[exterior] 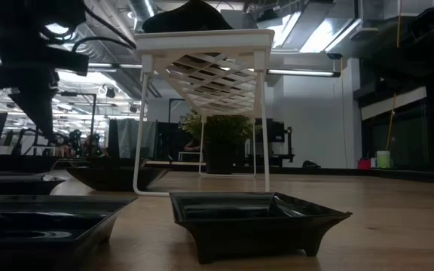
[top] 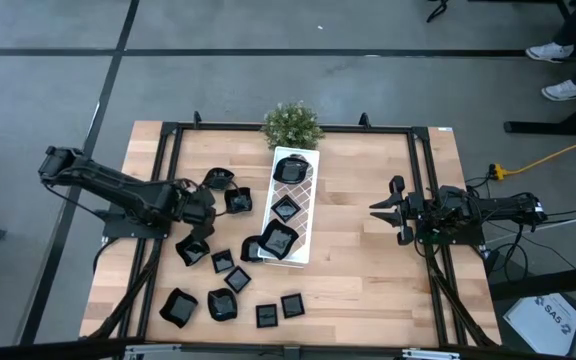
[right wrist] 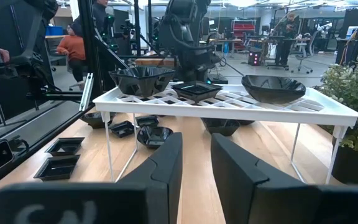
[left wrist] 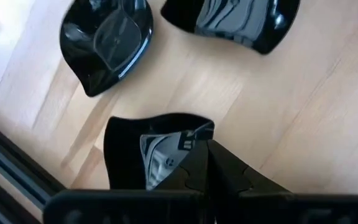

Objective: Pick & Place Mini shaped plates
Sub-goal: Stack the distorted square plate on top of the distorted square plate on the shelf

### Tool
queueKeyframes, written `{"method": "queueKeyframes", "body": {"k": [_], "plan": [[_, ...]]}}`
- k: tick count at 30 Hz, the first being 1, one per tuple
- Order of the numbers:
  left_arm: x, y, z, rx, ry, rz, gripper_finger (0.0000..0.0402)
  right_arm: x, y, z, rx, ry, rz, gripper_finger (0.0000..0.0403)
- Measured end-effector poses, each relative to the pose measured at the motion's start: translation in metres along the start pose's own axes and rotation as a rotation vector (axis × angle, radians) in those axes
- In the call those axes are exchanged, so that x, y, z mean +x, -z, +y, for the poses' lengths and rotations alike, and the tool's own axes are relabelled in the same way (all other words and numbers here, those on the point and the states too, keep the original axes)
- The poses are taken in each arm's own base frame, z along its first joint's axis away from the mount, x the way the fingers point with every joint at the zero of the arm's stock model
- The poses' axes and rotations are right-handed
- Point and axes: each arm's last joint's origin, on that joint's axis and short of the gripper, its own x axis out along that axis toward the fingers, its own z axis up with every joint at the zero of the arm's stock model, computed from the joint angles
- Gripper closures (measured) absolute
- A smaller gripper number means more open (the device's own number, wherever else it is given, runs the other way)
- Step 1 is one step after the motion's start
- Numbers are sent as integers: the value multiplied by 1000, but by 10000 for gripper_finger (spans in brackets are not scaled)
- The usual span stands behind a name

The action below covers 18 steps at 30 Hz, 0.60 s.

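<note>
The left claw [top: 200, 222] is hovering above the black dishes, shut and empty; the right claw [top: 396, 210] is waiting, spread.

Even overhead light; low view backlit, dim.

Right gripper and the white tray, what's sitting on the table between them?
Nothing: in the high view, only bare wood lies between the right gripper and the white tray. The right wrist view agrees.

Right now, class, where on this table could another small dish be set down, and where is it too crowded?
Bare wood lies between the white tray and the right hand, and along the near-right edge. The black dishes crowd the area beside the left hand.
</note>
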Motion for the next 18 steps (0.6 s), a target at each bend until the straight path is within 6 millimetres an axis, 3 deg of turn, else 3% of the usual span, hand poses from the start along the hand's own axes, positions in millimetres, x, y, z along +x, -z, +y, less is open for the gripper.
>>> {"method": "queueKeyframes", "body": {"k": [13,18], "plan": [[-4,3,0,-69,98,59,400,0,0,0,0,-1,0,318],[-4,2,-1,-90,129,68,373,0,0,0,0,0,0,318]]}}
